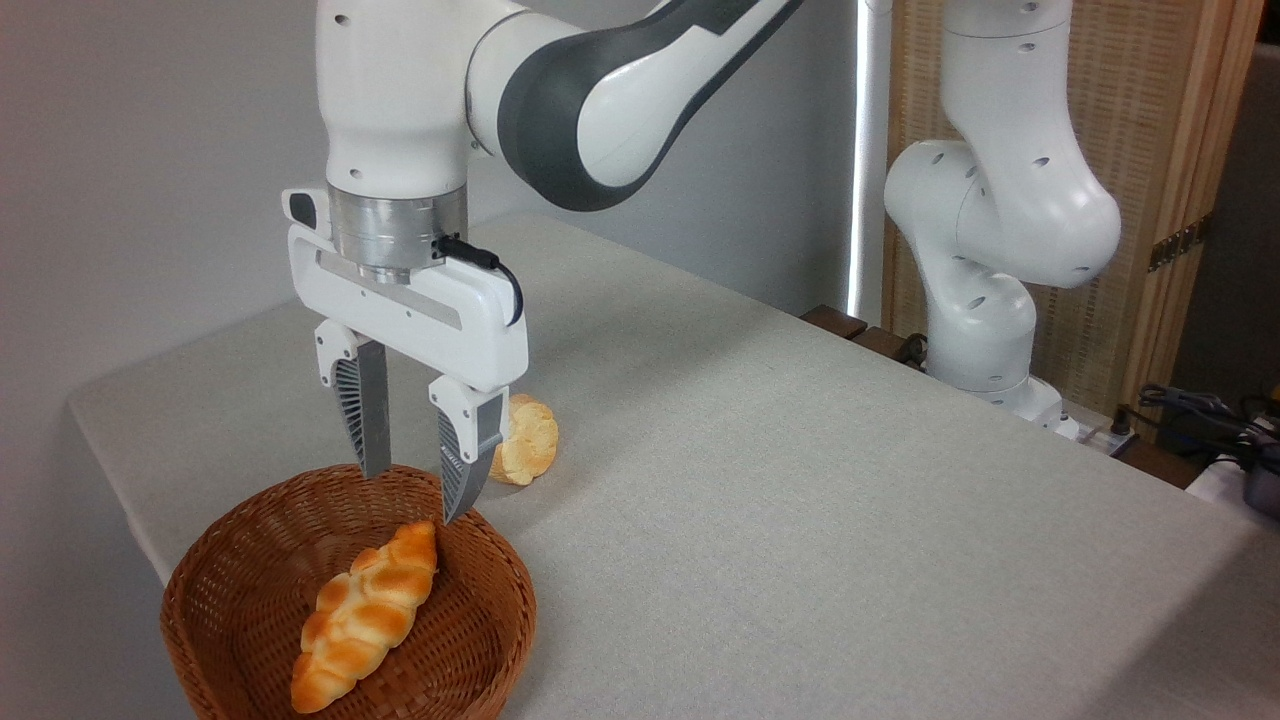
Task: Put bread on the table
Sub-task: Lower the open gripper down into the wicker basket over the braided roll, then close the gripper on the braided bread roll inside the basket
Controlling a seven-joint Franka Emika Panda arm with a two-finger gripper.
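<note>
A wicker basket (250, 600) walls in the braided bread (365, 615), open only from above. A small bun (528, 440) sits just beyond. Grey table (800, 500) to the right lies bare.

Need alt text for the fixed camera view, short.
A white robot arm's open gripper hovers above a braided loaf lying in a brown wicker basket on a grey-clothed table. A small pale bun sits on the cloth behind the fingers.

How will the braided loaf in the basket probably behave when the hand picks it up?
The braided loaf looks glossy, so the open hand might slip on it. It is long with tapered ends, so gripped near one end it may droop or swing. Lying slanted in the wicker basket, it could shift when touched.
</note>
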